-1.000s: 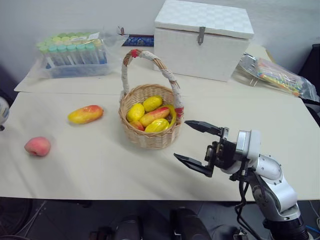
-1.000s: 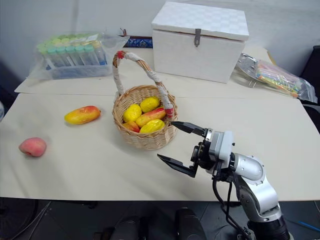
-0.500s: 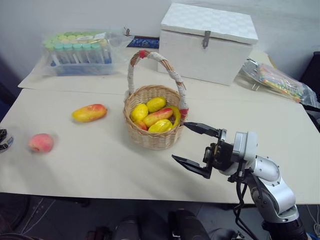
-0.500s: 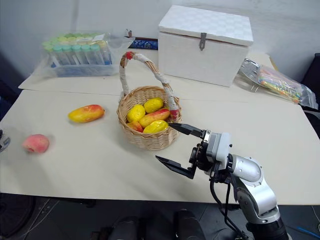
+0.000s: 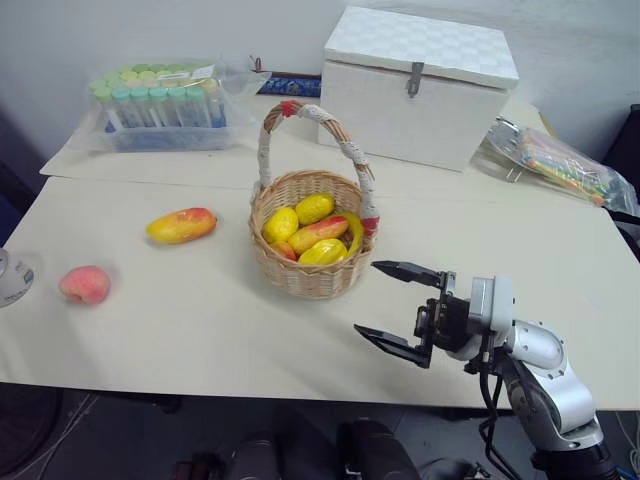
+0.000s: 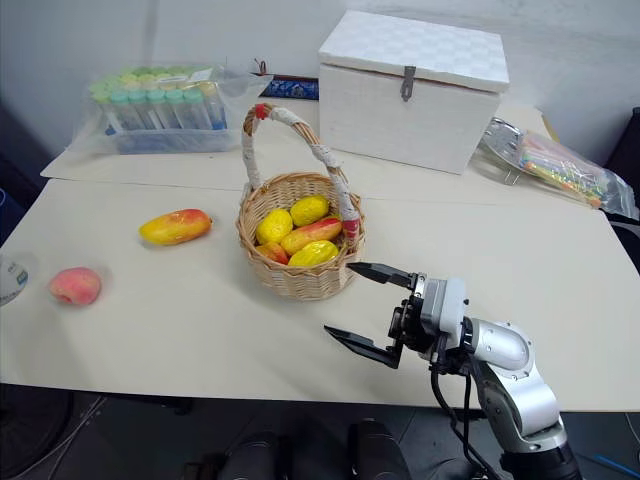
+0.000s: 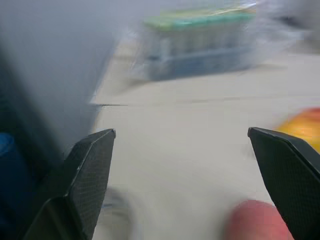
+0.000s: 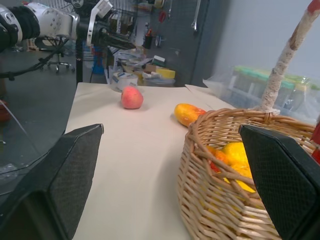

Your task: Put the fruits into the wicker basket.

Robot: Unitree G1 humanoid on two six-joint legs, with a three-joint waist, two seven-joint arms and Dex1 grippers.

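The pink-red peach (image 5: 84, 284) lies near the table's left edge, and the yellow-orange mango (image 5: 181, 225) lies between it and the wicker basket (image 5: 310, 280). The basket stands mid-table and holds several yellow and red fruits. My right gripper (image 5: 370, 298) hovers open and empty just in front and to the right of the basket, pointing left. The right wrist view shows the peach (image 8: 132, 97), the mango (image 8: 189, 113) and the basket's rim (image 8: 220, 131) close by. My left gripper (image 7: 181, 132) is open and empty, with the peach (image 7: 255, 220) blurred low between its fingers.
A clear tape roll (image 5: 12, 278) sits at the table's left edge beside the peach. At the back stand a bagged rack of tubes (image 5: 160, 105), a white box (image 5: 420, 85) and a bag of coloured items (image 5: 560, 155). Bare tabletop lies in front of the basket.
The camera has shifted. The left hand has opened near the left edge, where the tape roll now sits. My right gripper has sunk slightly, still open.
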